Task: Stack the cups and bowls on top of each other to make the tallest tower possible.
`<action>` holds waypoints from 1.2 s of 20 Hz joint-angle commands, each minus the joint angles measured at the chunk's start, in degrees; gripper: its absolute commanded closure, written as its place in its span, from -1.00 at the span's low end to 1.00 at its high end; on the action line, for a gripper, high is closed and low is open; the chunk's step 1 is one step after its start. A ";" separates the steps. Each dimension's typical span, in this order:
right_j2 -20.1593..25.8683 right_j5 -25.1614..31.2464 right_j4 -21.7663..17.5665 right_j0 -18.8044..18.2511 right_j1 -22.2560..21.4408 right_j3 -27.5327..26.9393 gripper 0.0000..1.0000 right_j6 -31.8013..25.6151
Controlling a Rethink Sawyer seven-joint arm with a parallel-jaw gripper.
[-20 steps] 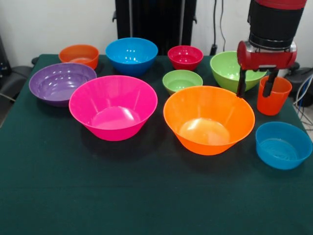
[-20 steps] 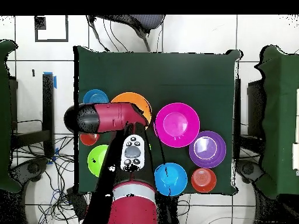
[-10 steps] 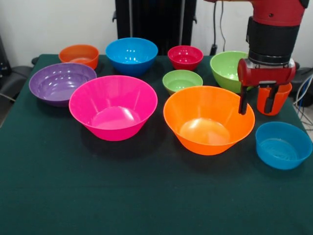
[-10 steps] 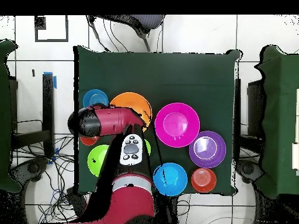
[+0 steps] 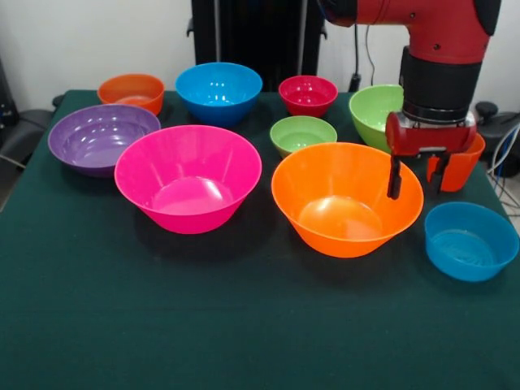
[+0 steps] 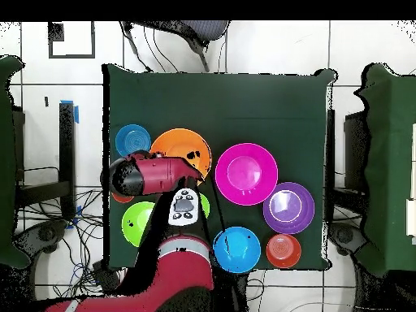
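The orange cup [image 5: 463, 165] stands upright at the right of the table, partly hidden behind my gripper [image 5: 418, 177]. The gripper is open and empty. Its left finger [image 5: 395, 179] hangs over the right rim of the large orange bowl [image 5: 341, 199], and its right finger is in front of the cup's left side. The large pink bowl [image 5: 188, 175] sits left of the orange one. The purple bowl [image 5: 101, 136], blue bowl [image 5: 218, 89] and green bowl [image 5: 375, 110] stand separately. In the overhead view the arm [image 6: 150, 173] hides most of the gripper and cup.
Small bowls stand singly: orange [image 5: 132, 91] at the far left, red [image 5: 308, 93] and green [image 5: 302, 132] in the middle, blue [image 5: 470, 240] at the near right, close under the gripper. The table [image 5: 244, 325] has a dark green cloth.
The arm has come lower and shifted a little left in the front view, towards the large orange bowl's rim. The gripper has stayed open. No bowl or cup has moved.
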 commanded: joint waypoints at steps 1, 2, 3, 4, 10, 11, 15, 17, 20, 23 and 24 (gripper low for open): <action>1.18 -0.98 -2.82 1.32 1.21 2.20 -1.00 6.25; 1.14 -0.84 -2.83 1.32 1.14 2.17 -1.00 6.11; 1.29 -0.41 -2.77 1.21 0.98 2.25 -1.00 5.89; 1.33 -0.22 -2.72 1.18 0.82 2.32 -1.00 5.80; 1.02 2.01 -1.86 1.75 -0.96 3.04 -1.00 5.90; 1.15 2.26 -1.74 1.68 -1.14 3.07 -1.00 5.83; 1.01 2.54 -1.50 1.85 -1.42 3.19 -1.00 6.06; 0.97 2.70 -1.39 1.88 -1.41 3.05 -1.00 6.10; 0.99 3.07 -1.25 1.83 -1.48 2.96 -1.00 6.03; 0.69 3.32 -1.24 2.10 -1.63 2.98 -1.00 6.14; 0.57 3.33 -1.24 2.19 -1.69 2.99 -1.00 6.19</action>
